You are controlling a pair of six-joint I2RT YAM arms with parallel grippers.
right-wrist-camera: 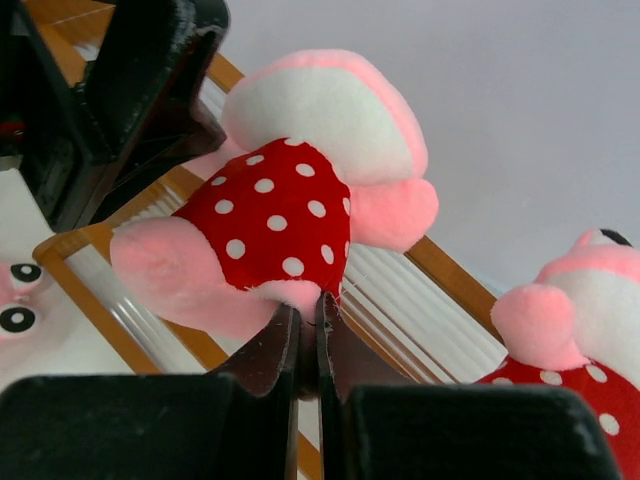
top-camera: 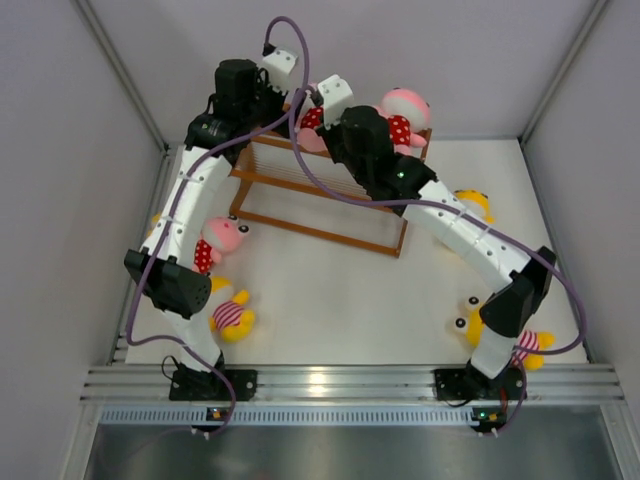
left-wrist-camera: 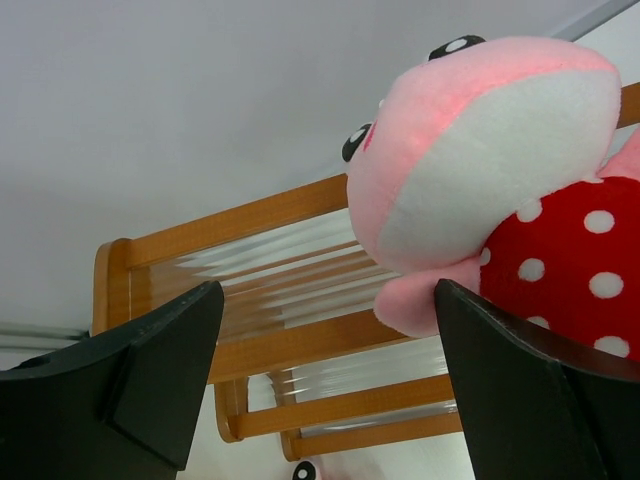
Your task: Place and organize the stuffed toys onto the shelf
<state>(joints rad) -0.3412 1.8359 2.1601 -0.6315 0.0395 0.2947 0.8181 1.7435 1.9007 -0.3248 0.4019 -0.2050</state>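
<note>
The shelf (top-camera: 320, 195) stands at the back middle of the table. A pink stuffed toy (right-wrist-camera: 275, 210) in a red white-dotted outfit sits just left of the top tier's middle. My right gripper (right-wrist-camera: 308, 302) is shut on its lower hem. My left gripper (left-wrist-camera: 328, 330) is open beside the same toy (left-wrist-camera: 480, 150), whose arm touches the right finger (left-wrist-camera: 520, 390). A second pink toy (top-camera: 405, 110) sits at the top tier's right end. Another pink toy (top-camera: 222, 240) lies on the table left of the shelf, near a yellow toy in red stripes (top-camera: 232, 318).
More yellow toys lie on the right: one (top-camera: 474, 204) by the shelf's right end, and a red-striped one (top-camera: 470, 322) beside the right arm's base. Grey walls close in the table. An aluminium rail (top-camera: 350, 380) runs along the near edge.
</note>
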